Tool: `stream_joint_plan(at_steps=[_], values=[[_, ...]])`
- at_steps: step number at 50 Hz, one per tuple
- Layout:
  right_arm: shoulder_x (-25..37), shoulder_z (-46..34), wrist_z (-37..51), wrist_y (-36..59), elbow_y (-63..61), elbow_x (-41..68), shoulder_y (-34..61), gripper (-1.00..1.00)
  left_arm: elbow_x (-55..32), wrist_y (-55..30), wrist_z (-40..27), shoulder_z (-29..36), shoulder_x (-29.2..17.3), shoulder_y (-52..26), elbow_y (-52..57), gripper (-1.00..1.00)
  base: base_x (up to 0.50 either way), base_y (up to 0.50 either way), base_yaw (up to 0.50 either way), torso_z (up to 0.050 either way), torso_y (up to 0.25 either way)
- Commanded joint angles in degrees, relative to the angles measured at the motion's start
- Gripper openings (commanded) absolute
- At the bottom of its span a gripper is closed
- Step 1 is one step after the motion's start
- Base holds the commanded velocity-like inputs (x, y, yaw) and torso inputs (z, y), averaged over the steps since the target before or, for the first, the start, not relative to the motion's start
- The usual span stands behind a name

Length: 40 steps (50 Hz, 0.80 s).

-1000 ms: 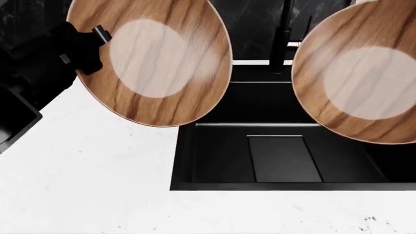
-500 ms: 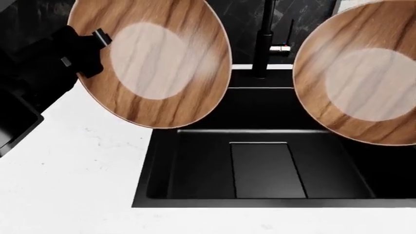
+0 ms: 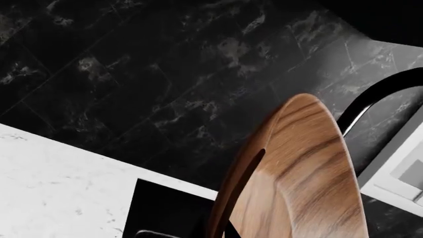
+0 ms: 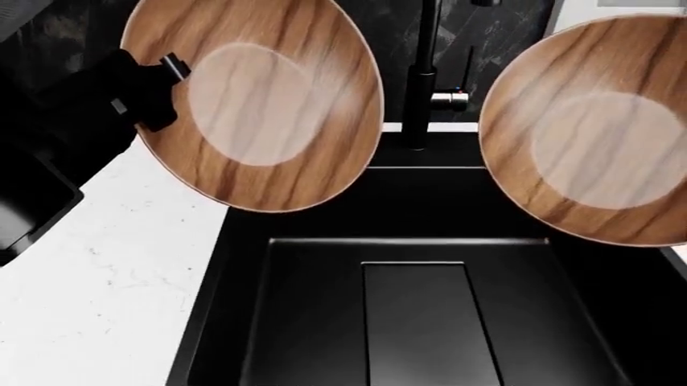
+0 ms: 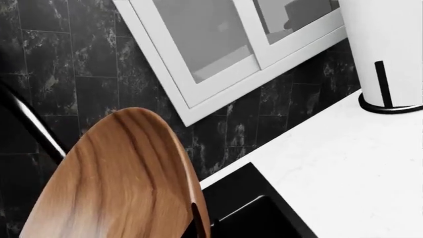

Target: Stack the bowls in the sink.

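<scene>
Black marble wall tiles and a white tabletop (image 4: 96, 281) frame the sink (image 4: 419, 322), whose basin holds nothing visible. I hold both bowls aloft, tilted base toward my head camera: left bowl (image 4: 252, 100) at ten o'clock, clamped at its rim by my left hand (image 4: 150, 84); right bowl (image 4: 596, 129) at two o'clock. My right hand is out of view, so I cannot tell its grip; neither bowl is lowered or nested yet, I judge.
</scene>
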Motion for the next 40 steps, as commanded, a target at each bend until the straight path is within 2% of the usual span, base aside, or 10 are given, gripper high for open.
stream_joint_plan(at_steps=[1,5,20,30,40], values=[[0.42,0.25,-0.55,-0.74,-0.54,0.13,-0.62,-1.0,-0.75,-0.24,-0.1,-0.12,0.14,0.91,-0.43,-1.0,0.0,0.0,0.0,0.0,0.0],[0.79,0.03,-0.09,-0.97,-0.55,0.7,-0.56,-1.0,-2.03,-0.72,0.24,0.07,0.61,1.42,-0.65,-1.0,0.0,0.0,0.0,0.0,0.0],[3.27,-1.91,3.38,-3.06,0.17,4.06,2.71,-1.0,-8.24,-6.75,3.7,1.12,8.0,0.94,-6.96,-1.0,0.0,0.0,0.0,0.0,0.001],[6.51,-5.46,6.38,-4.32,1.87,7.53,6.5,-1.0,-13.7,-16.91,4.17,3.48,13.55,-2.11,-13.39,-1.0,0.0,0.0,0.0,0.0,0.001],[6.56,-4.04,5.12,-4.54,1.82,6.09,5.19,-1.0,-18.35,-24.83,9.01,5.44,20.76,-2.02,-21.36,-1.0,0.0,0.0,0.0,0.001,0.001]])
